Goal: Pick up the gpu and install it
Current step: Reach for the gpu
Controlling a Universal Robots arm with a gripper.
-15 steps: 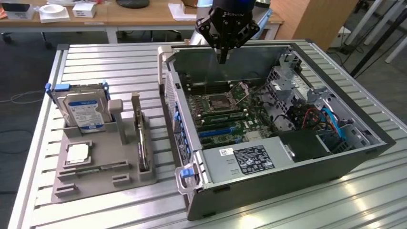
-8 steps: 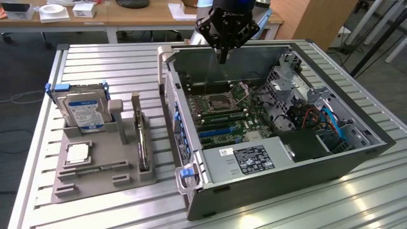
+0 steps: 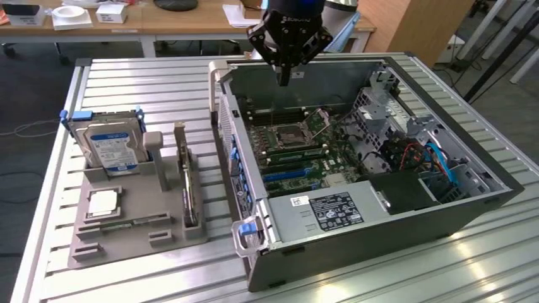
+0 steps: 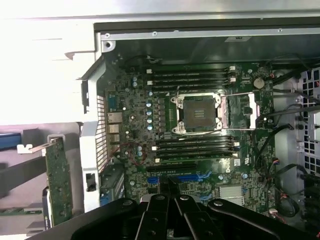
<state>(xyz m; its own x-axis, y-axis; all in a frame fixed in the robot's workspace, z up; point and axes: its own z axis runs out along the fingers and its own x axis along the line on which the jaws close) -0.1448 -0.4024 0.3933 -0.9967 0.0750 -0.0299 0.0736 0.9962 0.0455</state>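
While hanging over grey metal computer case with black gripper pressed together, empty: align squarely along thin dark upright gpu.

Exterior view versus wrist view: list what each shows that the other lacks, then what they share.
Exterior view: the hard drive standing upright, the labelled power supply, the slatted table. Wrist view: the round coin cell on the board. Both: the shut, empty claw over the open case, the CPU socket, and the gpu standing in the grey holder outside the case.
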